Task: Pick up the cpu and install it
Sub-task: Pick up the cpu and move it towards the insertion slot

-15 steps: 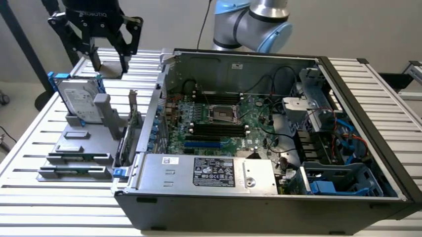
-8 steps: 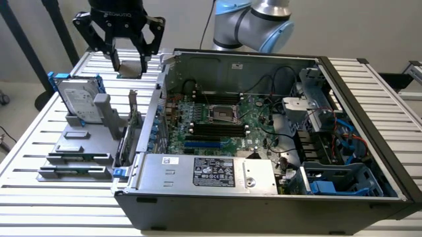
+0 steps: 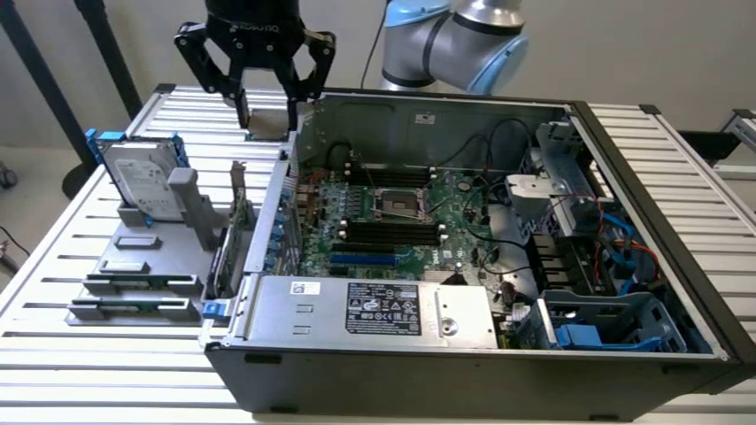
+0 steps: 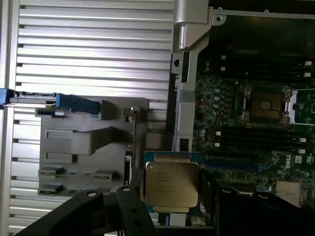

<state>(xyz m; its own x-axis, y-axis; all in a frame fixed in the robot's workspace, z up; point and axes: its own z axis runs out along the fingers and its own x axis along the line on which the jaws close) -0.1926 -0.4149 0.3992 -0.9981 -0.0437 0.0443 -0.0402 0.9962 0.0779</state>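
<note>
The cpu (image 4: pixel 172 184), a small square chip with a silvery top plate and a greenish rim, sits between the dark fingers (image 4: pixel 129 199) of my gripper (image 4: pixel 173 196), which is shut on its edges. In the exterior view the gripper (image 3: pixel 269 126) hangs over the back left corner of the open computer case (image 3: pixel 473 372), holding the cpu (image 3: pixel 272 120) above the slatted table. The empty processor socket (image 3: pixel 399 205) lies in the middle of the green motherboard; in the wrist view the socket (image 4: pixel 266 104) is well away from the chip.
A grey fixture (image 3: pixel 136 266) at the exterior view's left holds a silver hard drive in a blue bracket (image 3: pixel 140 181) and long memory sticks (image 3: pixel 133 307). The case's left wall (image 3: pixel 283 204) stands between fixture and motherboard. A silver power supply (image 3: pixel 366 310) fills the case's front.
</note>
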